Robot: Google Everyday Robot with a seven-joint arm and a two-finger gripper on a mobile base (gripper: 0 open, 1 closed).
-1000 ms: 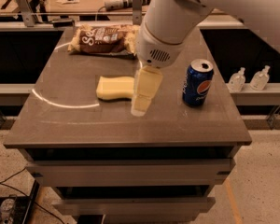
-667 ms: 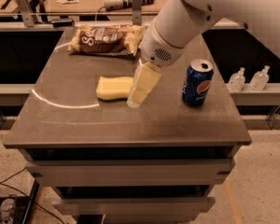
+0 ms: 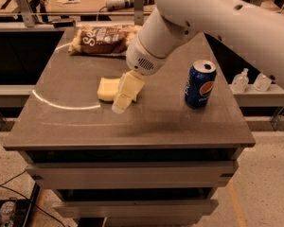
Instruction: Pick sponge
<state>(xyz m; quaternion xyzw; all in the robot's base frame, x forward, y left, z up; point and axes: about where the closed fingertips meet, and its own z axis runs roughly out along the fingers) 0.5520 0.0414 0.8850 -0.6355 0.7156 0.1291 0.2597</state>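
Observation:
The pale yellow sponge lies flat near the middle of the grey tabletop. My gripper, with pale yellow blocky fingers, hangs from the white arm and reaches down over the sponge's right end, covering that part of it. The gripper's tip sits just in front of and to the right of the sponge's visible part.
A blue soda can stands upright at the right of the table. A brown-and-cream snack bag lies at the back left. Small bottles sit on a lower shelf at the right. Cables lie on the floor at the lower left.
The arm and gripper have moved left, toward the sponge, and now overlap its right end. The sponge, can and bag have not moved.

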